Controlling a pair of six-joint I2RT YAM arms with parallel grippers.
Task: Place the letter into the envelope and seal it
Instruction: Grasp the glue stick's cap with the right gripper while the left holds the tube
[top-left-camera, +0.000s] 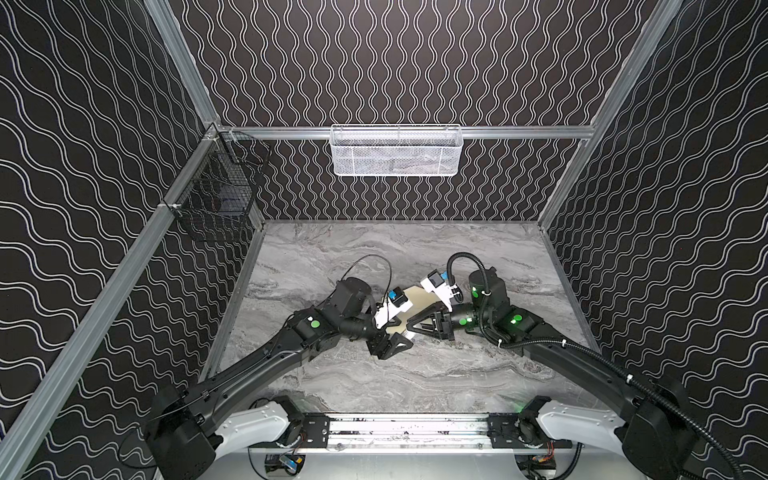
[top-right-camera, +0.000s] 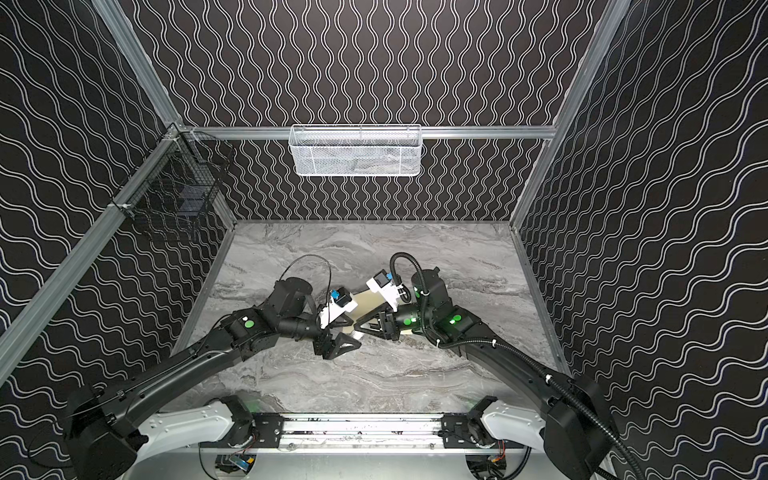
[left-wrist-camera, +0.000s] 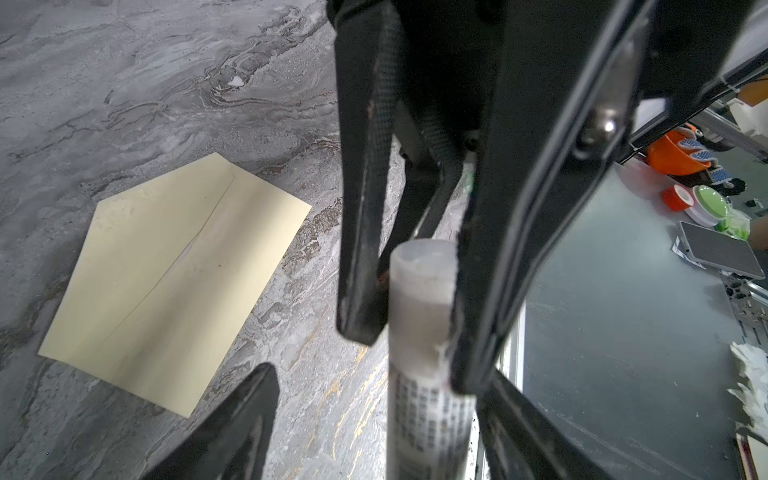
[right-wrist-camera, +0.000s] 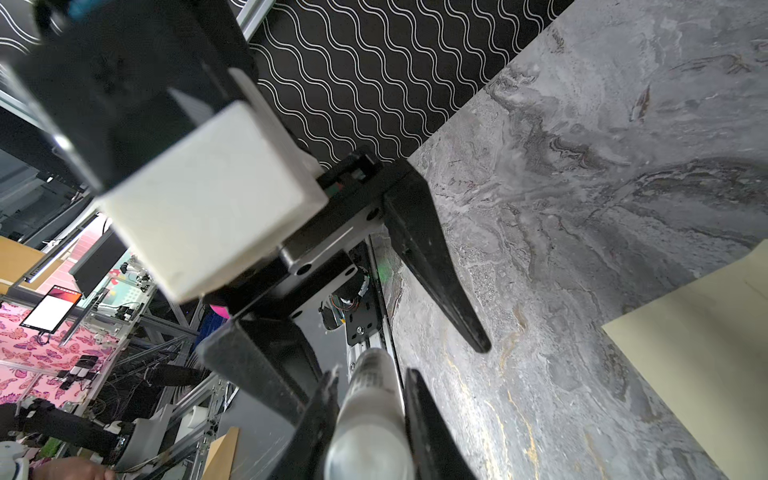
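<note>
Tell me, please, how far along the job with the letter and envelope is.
Not finished, but the letter seems to be in: no loose letter shows, and a white sliver sits at the envelope mouth. In hand: the right gripper clamps a white stick; the left gripper is open around it. Left: sealing the flap, which looks open.

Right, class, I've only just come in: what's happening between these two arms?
The right gripper is clamped on a white printed stick, probably glue, over the marble table. The left gripper stands open around the stick's other end without gripping it. The cream envelope lies flat on the table beside them, untouched. No white letter is in view.
</note>
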